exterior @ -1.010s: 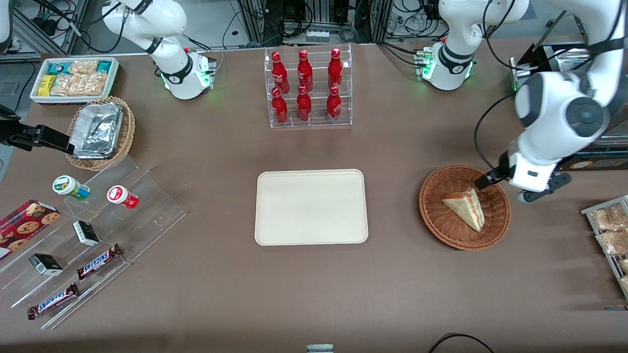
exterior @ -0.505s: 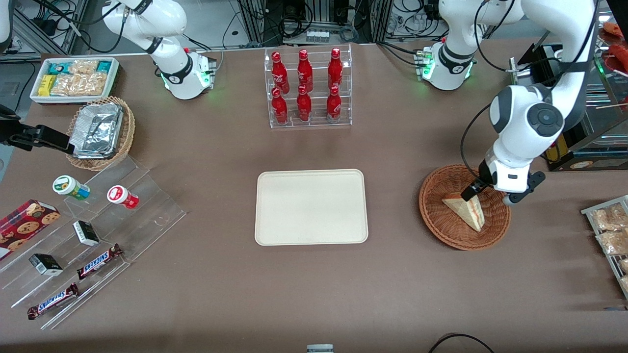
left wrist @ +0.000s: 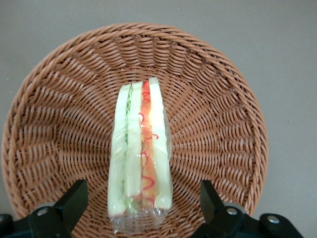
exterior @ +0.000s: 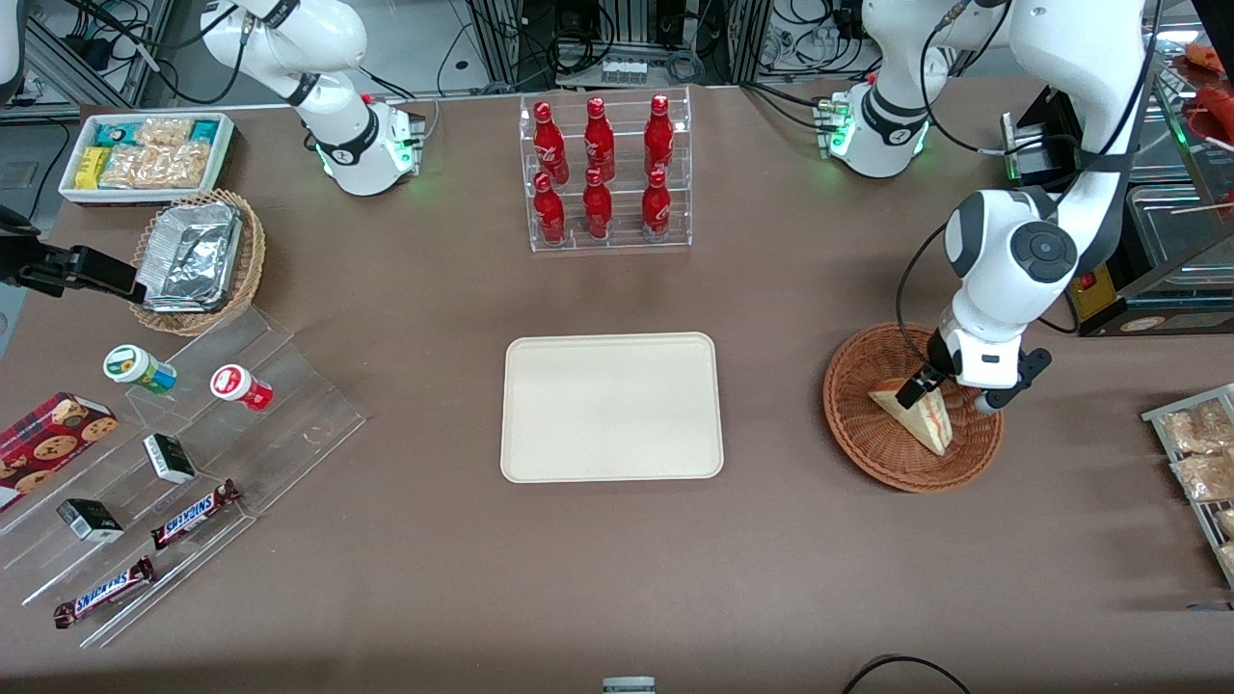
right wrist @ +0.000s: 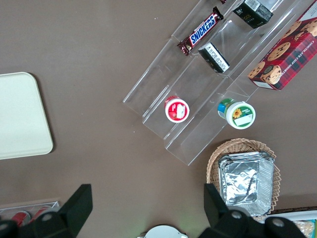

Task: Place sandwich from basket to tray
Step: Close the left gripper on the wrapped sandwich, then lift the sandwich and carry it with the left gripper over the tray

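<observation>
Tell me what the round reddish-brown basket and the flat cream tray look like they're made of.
Round reddish-brown basket: woven wicker, its interlaced strands visible, slightly glossy. Flat cream tray: probably moulded plastic, smooth and matte, with rounded corners. The gripper hangs open above the sandwich.

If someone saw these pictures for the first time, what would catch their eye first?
Probably the working arm's gripper, open and poised over the sandwich lying in the reddish-brown basket, its fingers on either side of the wedge. Next, the bare cream tray at mid-table, and the red bottles in their clear rack, farther from the camera.
</observation>
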